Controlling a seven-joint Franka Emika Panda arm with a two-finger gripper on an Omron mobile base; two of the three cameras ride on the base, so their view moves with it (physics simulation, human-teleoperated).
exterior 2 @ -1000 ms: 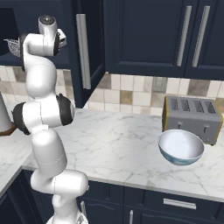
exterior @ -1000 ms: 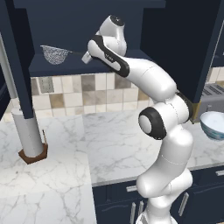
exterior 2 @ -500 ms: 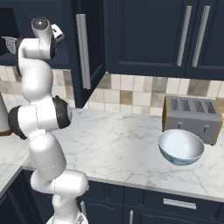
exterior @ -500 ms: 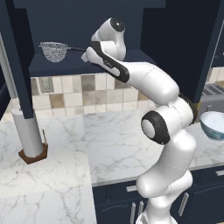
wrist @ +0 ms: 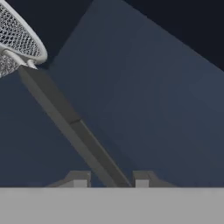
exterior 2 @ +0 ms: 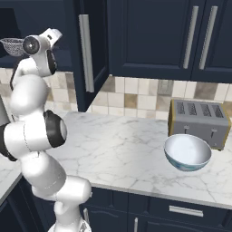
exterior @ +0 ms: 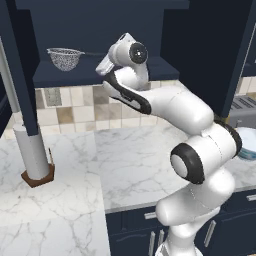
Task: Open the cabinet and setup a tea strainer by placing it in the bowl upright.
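Hand view shows the tea strainer (wrist: 17, 37) ahead of the jaws, its dark handle (wrist: 74, 127) running straight back between the fingertips (wrist: 79, 178). The gripper (wrist: 110, 179) looks still open around that handle. The strainer's basket hangs in the open cabinet (exterior: 100, 20), well apart from the bowl (exterior 2: 187, 152) on the tabletop (exterior 2: 122, 149).

White marble counter (exterior 2: 122, 149) carried the bowl (exterior 2: 187, 153), toaster (exterior 2: 201, 121) and paper-towel stand (exterior: 34, 159). Tea strainer (exterior: 65, 58) hung above the navy cabinet shelf (exterior: 95, 74).
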